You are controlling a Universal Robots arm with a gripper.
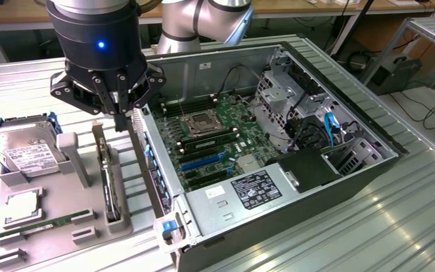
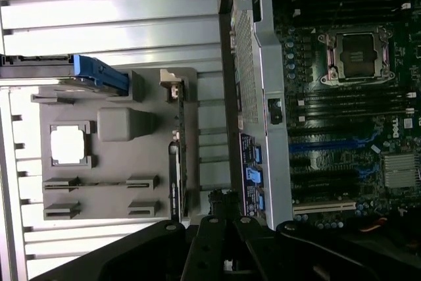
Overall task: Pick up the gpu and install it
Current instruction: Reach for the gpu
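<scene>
As the closed tool [image 1: 122, 122] hovers, the case [image 1: 316, 221] flanks the gpu [image 1: 111, 187].

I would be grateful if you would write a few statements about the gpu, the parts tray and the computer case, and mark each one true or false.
1. The gpu stands on edge in a slot of the grey tray. True.
2. The pincer is shut on the gpu. False: it is shut on nothing and hangs above the gpu, which sits in the tray.
3. The computer case is open, with the motherboard exposed. True.
4. The hard drive is mounted inside the case. False: it rests on the tray, at the exterior view's left.
5. The tray lies beside the case, not inside it. True.
</scene>
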